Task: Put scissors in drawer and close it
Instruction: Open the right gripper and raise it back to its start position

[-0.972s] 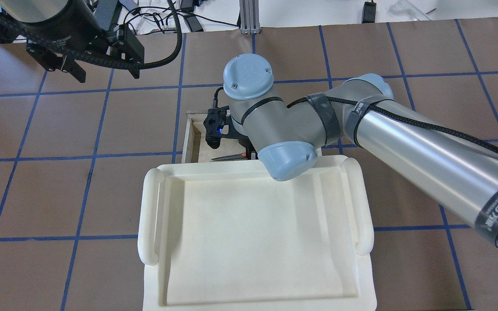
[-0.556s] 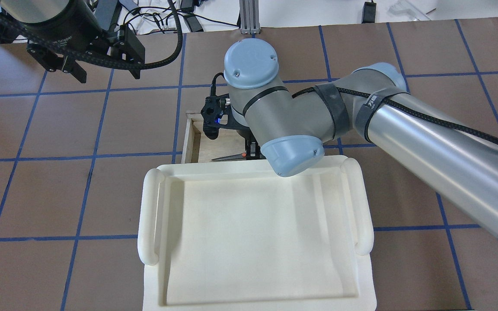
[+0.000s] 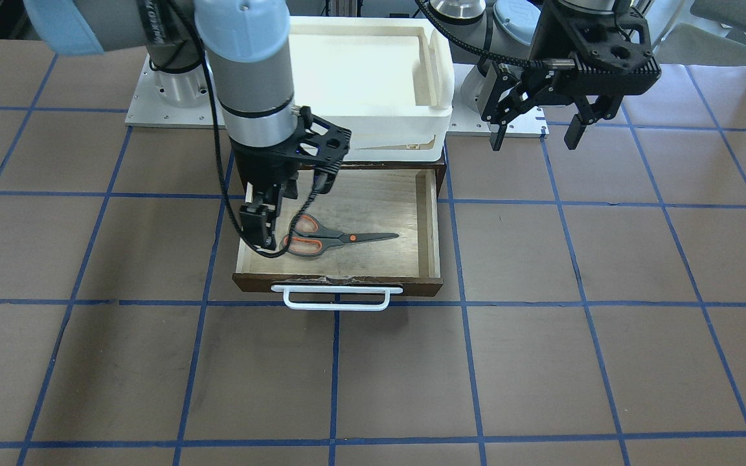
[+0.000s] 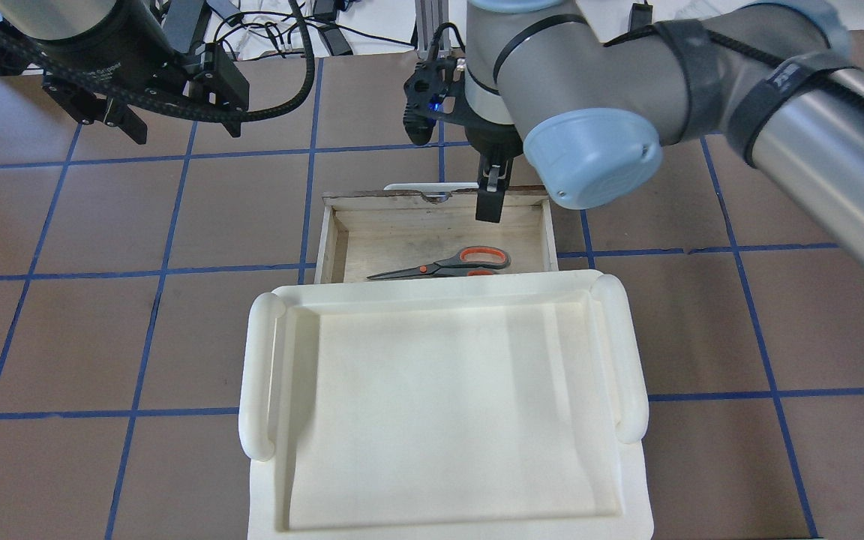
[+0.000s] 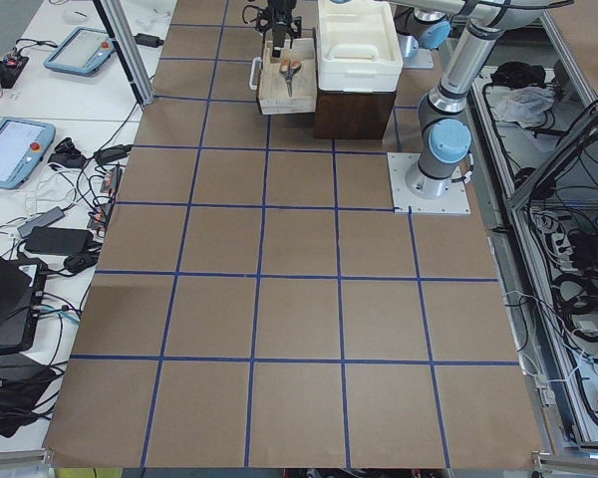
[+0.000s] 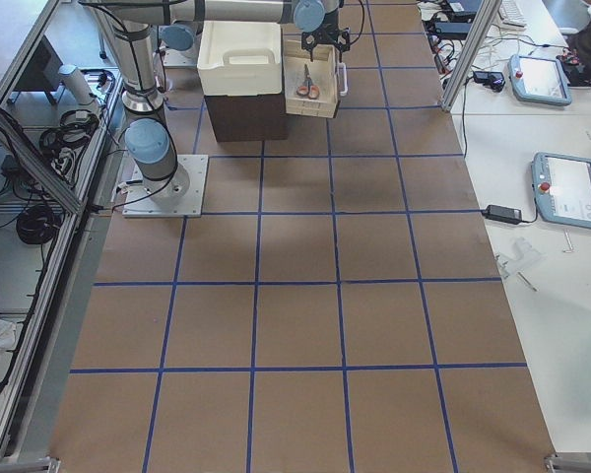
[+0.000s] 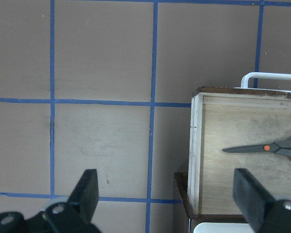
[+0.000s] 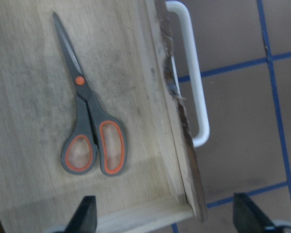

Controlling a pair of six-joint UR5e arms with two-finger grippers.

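A robotics laboratory: large brown table (image 5: 299, 319) gridded with blue tape (image 5: 279, 278), grey touchscreen teach pendant (image 6: 568, 190) on a white side bench (image 6: 571, 335), tangled black cables (image 5: 576, 299) alongside.

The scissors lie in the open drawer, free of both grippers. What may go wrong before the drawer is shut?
1. The open right gripper hangs well above the shallow wooden drawer and the grey scissors with orange-lined loops; coming down again too soon, a finger may catch a loop or the drawer's wall.
2. A push on the thin white bar handle away from its middle may skew the drawer and jam it half open.
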